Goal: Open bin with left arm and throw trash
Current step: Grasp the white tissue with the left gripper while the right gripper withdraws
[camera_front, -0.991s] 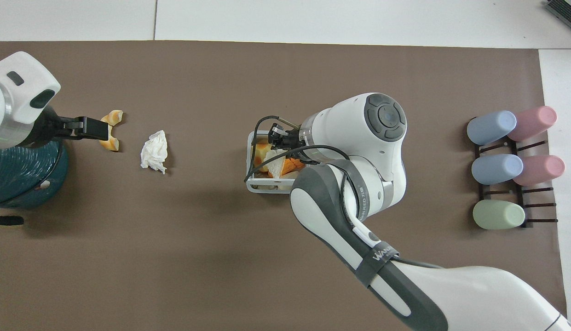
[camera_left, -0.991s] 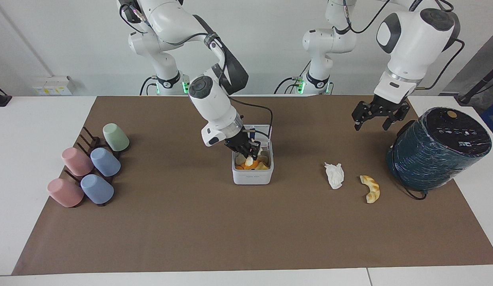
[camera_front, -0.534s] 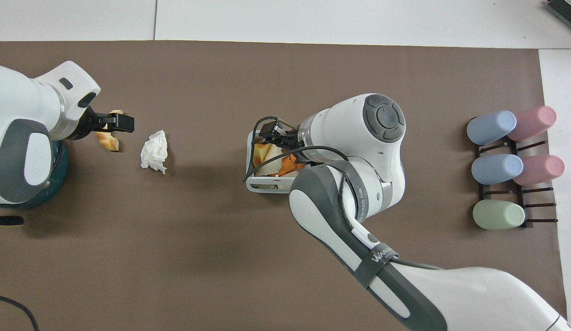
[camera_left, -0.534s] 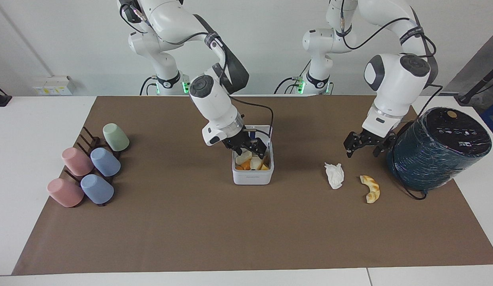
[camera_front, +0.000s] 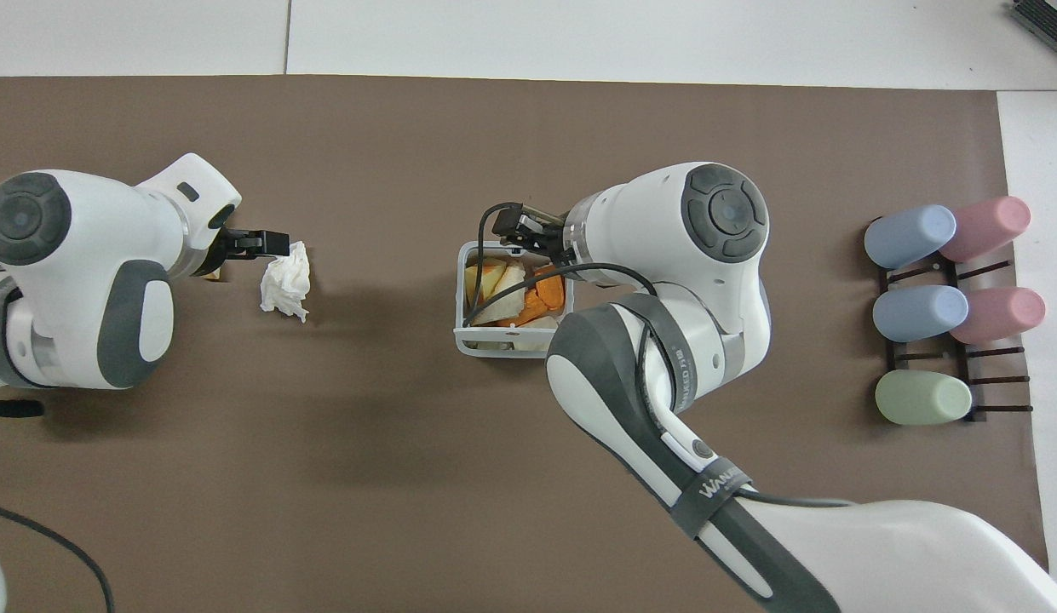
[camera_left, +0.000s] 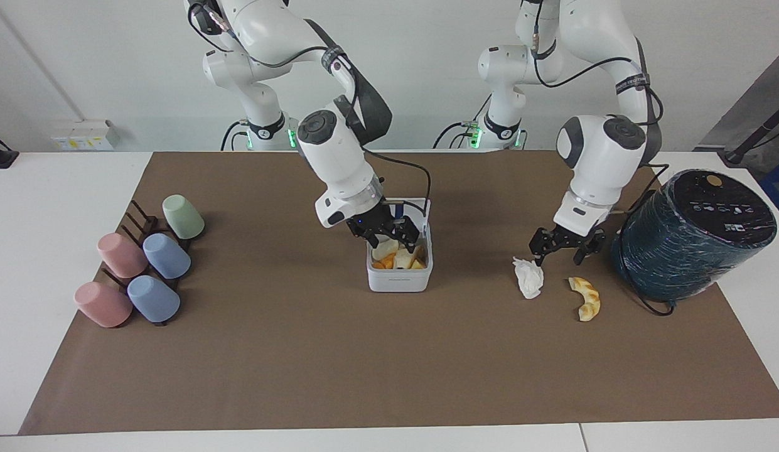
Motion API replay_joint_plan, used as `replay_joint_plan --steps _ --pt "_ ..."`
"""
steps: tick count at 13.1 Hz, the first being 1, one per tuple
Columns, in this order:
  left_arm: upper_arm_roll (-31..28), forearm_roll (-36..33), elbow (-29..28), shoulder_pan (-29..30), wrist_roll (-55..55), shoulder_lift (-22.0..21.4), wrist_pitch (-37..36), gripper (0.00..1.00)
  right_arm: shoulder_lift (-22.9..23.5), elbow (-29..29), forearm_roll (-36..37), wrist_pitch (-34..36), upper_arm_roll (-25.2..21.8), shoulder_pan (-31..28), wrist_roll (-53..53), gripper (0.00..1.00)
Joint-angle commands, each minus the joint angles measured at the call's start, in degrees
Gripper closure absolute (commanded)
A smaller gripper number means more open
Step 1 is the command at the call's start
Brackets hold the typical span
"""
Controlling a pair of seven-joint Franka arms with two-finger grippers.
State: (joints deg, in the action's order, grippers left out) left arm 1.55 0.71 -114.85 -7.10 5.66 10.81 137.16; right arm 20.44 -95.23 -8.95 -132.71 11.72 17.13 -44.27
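— Over the mat's left-arm end, where did the left gripper point(camera_left: 560, 246) hang?
— Jaws apart, I judged it just above the tissue point(camera_left: 529, 277), beside the pastry point(camera_left: 585, 297).
— And the right gripper point(camera_left: 387, 232)?
— Parted, empty, over the open bin point(camera_left: 399, 278).

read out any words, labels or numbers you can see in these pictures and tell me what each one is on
"WANK...", cut off, on the dark band round the right arm.
Faint lettering on the same arm's grey link: too blurred to read.
Small white symbols on the teal cylinder's top: too small to read.
Tiny mark on the bin's front wall: unreadable.
Print on the left arm's band: unreadable.
Nothing readable on the cups.
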Motion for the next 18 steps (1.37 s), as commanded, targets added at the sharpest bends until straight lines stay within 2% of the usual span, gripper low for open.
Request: replay_joint_plan --steps 1,3,5,6,7,9,11,12,16,18 --pt "-0.5 -0.6 -2.5 -1.9 2.8 2.8 5.7 0.00 -0.5 0.7 11.3 -0.4 0.3 -2.4 0.7 0.00" --pt "-0.5 -0.6 -6.1 -2.4 3.0 4.1 10.7 0.00 -0.5 1.1 19.9 0.9 0.4 -5.2 2.0 0.00" --pt "-0.6 -0.6 -8.2 -2.3 2.9 4.7 13.7 0.04 -1.4 1.1 20.9 2.6 0.4 -7.7 5.3 0.00" --pt "-0.6 -0.6 -8.3 -2.3 2.8 4.6 13.2 0.10 -2.3 1.1 20.9 4.0 0.4 -8.9 7.9 0.00" --pt "-0.6 -0.6 -8.3 -2.3 2.8 4.6 13.1 0.20 -3.5 1.1 21.0 5.6 0.5 -10.2 10.5 0.00" --pt "-0.6 -0.6 -7.9 -2.1 2.9 4.6 12.1 0.52 -6.1 1.1 20.7 9.6 0.6 -12.6 15.8 0.00" --pt "-0.6 -0.6 -6.3 -2.0 2.9 4.7 9.6 0.92 -8.6 1.1 20.3 13.4 -1.0 -13.4 20.5 0.00" --pt "-0.6 -0.6 -4.9 -2.0 2.9 4.8 8.0 1.00 -9.9 1.1 20.0 15.4 -2.7 -13.3 22.5 0.00" --pt "-0.3 -0.6 3.7 -2.4 3.8 5.0 -1.9 1.00 -14.1 1.1 18.7 21.3 -6.2 -13.1 25.7 0.00" --pt "-0.1 -0.6 8.0 -5.2 9.8 5.0 -7.0 1.00 -15.7 1.1 17.7 24.0 -8.7 -13.0 27.0 0.00"
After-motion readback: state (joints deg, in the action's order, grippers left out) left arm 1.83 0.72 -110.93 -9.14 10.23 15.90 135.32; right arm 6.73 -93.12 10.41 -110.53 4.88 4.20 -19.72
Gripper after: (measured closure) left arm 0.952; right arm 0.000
